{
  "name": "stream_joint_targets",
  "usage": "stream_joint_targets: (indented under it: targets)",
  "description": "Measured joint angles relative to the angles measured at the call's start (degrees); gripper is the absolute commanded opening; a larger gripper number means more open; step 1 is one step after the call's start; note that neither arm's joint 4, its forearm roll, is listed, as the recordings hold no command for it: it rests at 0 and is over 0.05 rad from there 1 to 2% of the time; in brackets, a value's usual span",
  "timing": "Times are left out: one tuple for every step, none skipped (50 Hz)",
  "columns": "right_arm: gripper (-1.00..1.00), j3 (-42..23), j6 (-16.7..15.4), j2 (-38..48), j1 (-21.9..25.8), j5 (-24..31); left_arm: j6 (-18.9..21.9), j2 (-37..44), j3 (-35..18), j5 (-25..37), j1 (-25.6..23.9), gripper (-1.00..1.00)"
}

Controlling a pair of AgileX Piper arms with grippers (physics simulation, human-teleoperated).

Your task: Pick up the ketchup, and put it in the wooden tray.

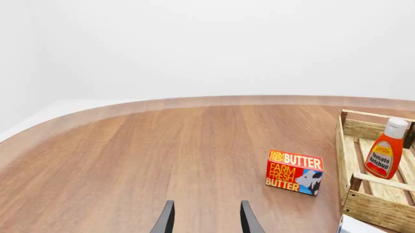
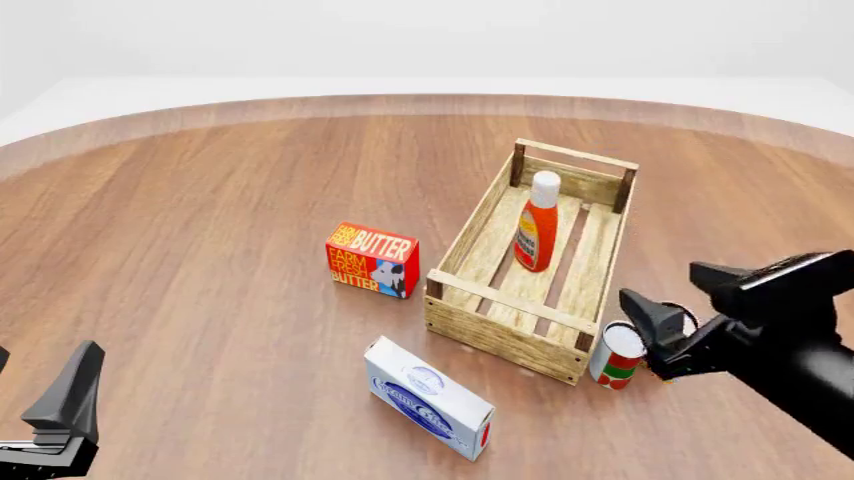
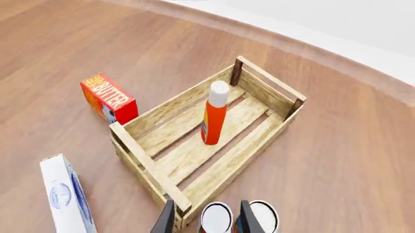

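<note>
The ketchup point(image 2: 538, 222), a slim red-orange bottle with a white cap, stands upright inside the wooden tray point(image 2: 501, 335), toward its far end. It shows the same way in the right wrist view, ketchup point(image 3: 214, 116) in tray point(image 3: 144, 158), and in the left wrist view, ketchup point(image 1: 386, 151) in tray point(image 1: 378, 209). My right gripper point(image 2: 674, 292) hangs open and empty just right of the tray's near corner, above a small can; its fingers point(image 3: 167, 218) spread wide. My left gripper point(image 1: 207, 221) is open and empty, low at the near left point(image 2: 38, 390), far from the tray.
A red-orange butter box point(image 2: 372, 260) stands left of the tray. A white and blue carton point(image 2: 427, 397) lies in front of the tray's near left corner. A short red-and-white can point(image 2: 615, 356) stands against the tray's near right corner, under my right gripper.
</note>
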Motion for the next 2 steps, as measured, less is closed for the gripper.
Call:
stream_joint_targets:
  targets:
    - [1.0,0.81,0.01,-1.9,-0.09,0.93,0.0,0.0,0.0,0.0,0.0,1.0]
    - [1.0,1.57,0.07,-3.89,-0.18,2.0,0.0,0.0,0.0,0.0,0.0,1.0]
